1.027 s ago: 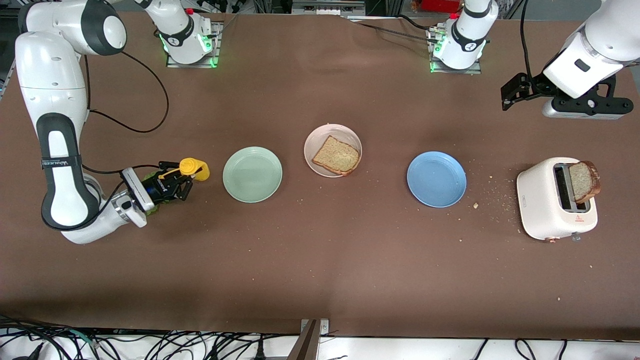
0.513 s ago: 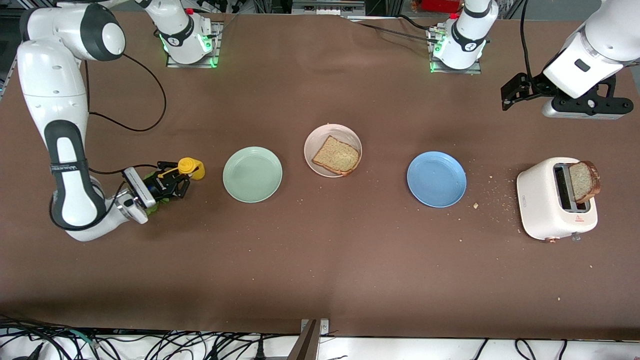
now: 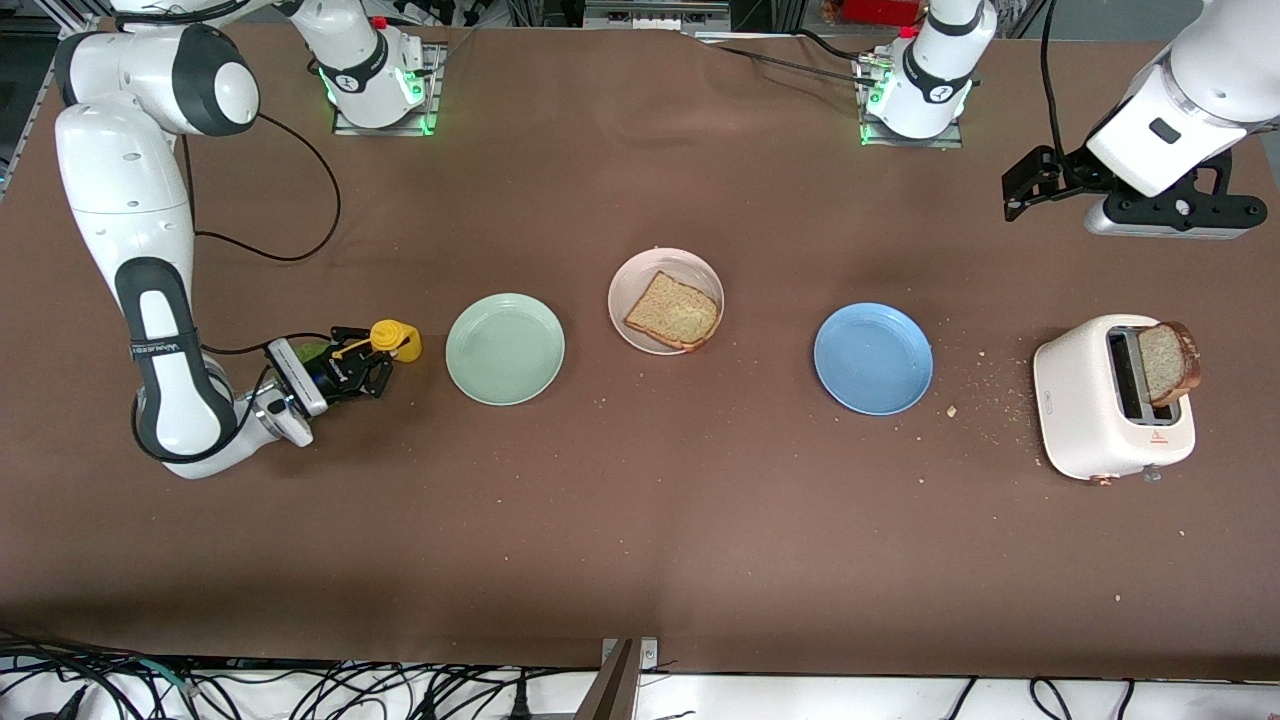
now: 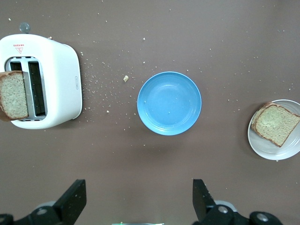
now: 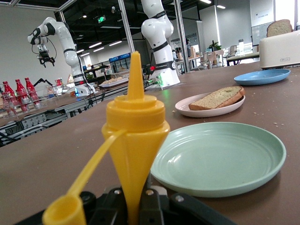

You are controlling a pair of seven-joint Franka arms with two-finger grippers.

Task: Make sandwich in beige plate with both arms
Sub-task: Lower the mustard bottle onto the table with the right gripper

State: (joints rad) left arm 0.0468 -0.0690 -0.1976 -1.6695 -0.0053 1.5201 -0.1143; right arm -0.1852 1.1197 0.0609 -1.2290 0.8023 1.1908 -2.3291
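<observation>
Yellow plastic squeeze bottle (image 3: 385,338) with a pointed nozzle and dangling cap is clamped at its base by the right gripper (image 3: 362,372), jaws closed tight on it, low over the table at the right arm's end, just beside the mint-green round plate (image 3: 505,348). A scrap of green (image 3: 305,350) shows by the wrist; whether it is the lettuce cannot be told.

Sandwich status: one square slice of brown wholegrain toast (image 3: 673,311) lies on the round pale beige plate (image 3: 637,276), well apart from the bottle. A second slice (image 3: 1168,362) stands in the slot of the white toaster (image 3: 1095,400). No lettuce is on the plate.

Left gripper (image 4: 138,199) hangs high over the left arm's end of the table, fingers spread wide and empty; this arm waits. The round blue plate (image 3: 872,358) sits between the beige plate and the toaster.

Risks, as judged:
- The grip is low on a tall, soft bottle; a quick swing could tilt or slip it.
- The open cap hangs loose; tipping on the way could drip sauce on the mint-green plate or the table.
- A hard squeeze may flood the toast.
- Crumbs (image 3: 985,395) by the toaster suggest the bread sheds; a firm pinch on the standing slice could break it.
</observation>
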